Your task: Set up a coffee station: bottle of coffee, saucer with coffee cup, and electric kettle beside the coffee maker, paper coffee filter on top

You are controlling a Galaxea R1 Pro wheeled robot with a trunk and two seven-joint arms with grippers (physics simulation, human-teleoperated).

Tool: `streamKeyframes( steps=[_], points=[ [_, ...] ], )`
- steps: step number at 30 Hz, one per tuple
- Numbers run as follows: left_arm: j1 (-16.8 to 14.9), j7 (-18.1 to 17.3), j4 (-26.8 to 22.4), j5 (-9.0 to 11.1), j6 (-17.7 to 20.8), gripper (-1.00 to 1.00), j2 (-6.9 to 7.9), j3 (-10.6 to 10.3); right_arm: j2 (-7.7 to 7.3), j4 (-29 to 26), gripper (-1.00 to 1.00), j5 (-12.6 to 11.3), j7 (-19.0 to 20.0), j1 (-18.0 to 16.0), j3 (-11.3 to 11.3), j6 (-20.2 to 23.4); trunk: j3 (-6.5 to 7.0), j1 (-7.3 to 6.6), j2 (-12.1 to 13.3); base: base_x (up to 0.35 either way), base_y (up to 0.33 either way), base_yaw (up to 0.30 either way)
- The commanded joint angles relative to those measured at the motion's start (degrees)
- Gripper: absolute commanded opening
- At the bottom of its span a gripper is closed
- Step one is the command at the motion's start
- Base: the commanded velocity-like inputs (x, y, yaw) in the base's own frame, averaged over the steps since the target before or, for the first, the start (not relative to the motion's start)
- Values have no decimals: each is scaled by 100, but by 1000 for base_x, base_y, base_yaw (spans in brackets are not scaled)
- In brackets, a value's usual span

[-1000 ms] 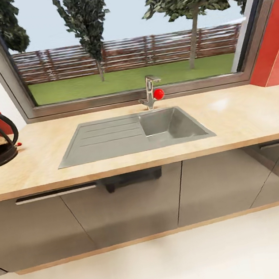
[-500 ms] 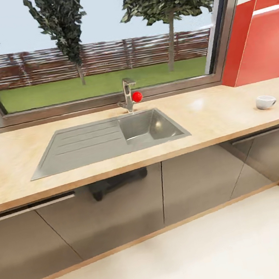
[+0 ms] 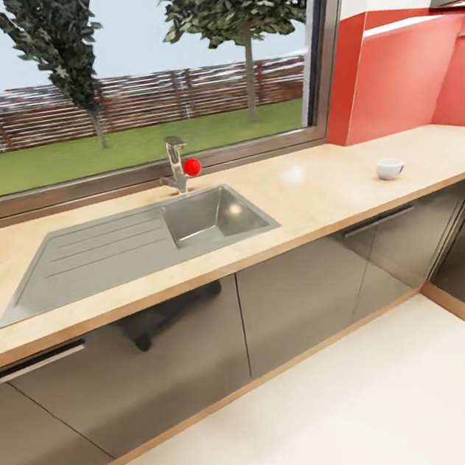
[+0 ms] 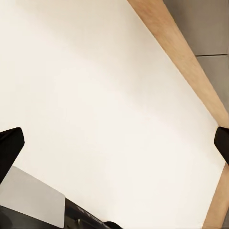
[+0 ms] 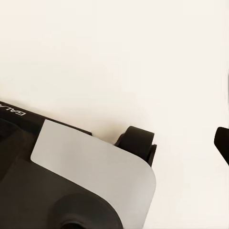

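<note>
Left claw (image 4: 114, 145): fingertips (image 4: 9, 148) spread wide, one at each edge of the left wrist view, nothing between them. Below it, pale floor (image 4: 95, 86). Beyond it, a wooden plinth strip (image 4: 176, 52) and then a grey cabinet front (image 4: 205, 24).

Right claw (image 5: 114, 145): a single dark fingertip (image 5: 222, 142) in sight at the frame edge, so apart or together cannot be told. Under it, the same pale floor, plus the robot's own base (image 5: 71, 191) with a grey plate and a black wheel (image 5: 137, 143) just beside the plate.

Coffee cup (image 3: 389, 168): white, upright on the countertop (image 3: 308, 191), well apart from both claws, which point down at the floor. Position to one side or the other of either claw cannot be told. Standing alone, near the red wall panel (image 3: 395, 74).

Also on that countertop, well apart from the cup: a steel sink (image 3: 80, 259) with drainboard, and a faucet (image 3: 176, 165) with a red knob at its back edge, under the window (image 3: 126, 69).
</note>
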Motion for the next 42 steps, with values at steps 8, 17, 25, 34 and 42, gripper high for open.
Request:
streamKeyframes(
  steps=[8,17,25,34,42],
  points=[
    [-1,-21,3,7,16,100,1,11,-2,7,100,-43,9,-6,49,-23,-5,-1,-2,0,0,-270],
    [-1,-21,3,7,16,100,1,11,-2,7,100,-41,6,-6,49,-23,-5,-1,-2,0,0,-270],
    [-1,-21,3,7,16,100,0,4,-2,59,100,-44,6,-6,49,-23,-5,-1,-2,0,-3,-268],
    [-1,-21,2,7,16,100,2,-1,-2,77,100,-46,-11,-6,49,-23,-5,-1,-2,0,-191,-74],
    [-1,-21,0,7,16,100,1,-1,-2,77,100,-41,-20,-6,49,-26,-5,-1,-2,7,-301,-3]
  ],
)
